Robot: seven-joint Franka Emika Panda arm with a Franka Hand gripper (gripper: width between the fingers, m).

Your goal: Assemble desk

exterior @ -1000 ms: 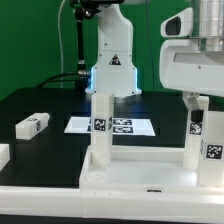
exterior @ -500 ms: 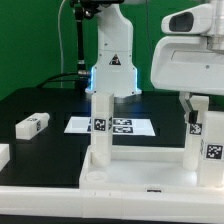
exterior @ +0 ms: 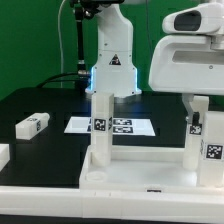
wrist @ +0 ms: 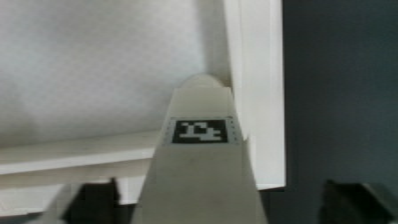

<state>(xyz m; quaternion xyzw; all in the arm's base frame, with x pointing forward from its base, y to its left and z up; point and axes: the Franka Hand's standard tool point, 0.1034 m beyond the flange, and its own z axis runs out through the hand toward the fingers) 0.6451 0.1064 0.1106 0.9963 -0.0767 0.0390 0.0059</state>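
Observation:
The white desk top (exterior: 140, 178) lies upside down at the front, rim up. A leg (exterior: 100, 125) stands upright in its left corner, and a leg (exterior: 196, 135) and another leg (exterior: 213, 145) stand at the right. My gripper (exterior: 197, 106) hangs over the right leg (wrist: 199, 165), which carries a tag (wrist: 198, 131). The dark fingers (wrist: 93, 203) stand on either side of it with a gap on each side, so the gripper (wrist: 222, 203) is open and holds nothing. The desk top's inner face (wrist: 107, 80) fills the wrist view behind the leg.
A loose leg block (exterior: 33, 124) lies on the black table at the exterior view's left, with another white part (exterior: 3, 153) at the left edge. The marker board (exterior: 112, 126) lies behind the desk top. The arm's base (exterior: 113, 60) stands at the back.
The hand has turned in place around the right leg, then held still. The desk parts have not moved.

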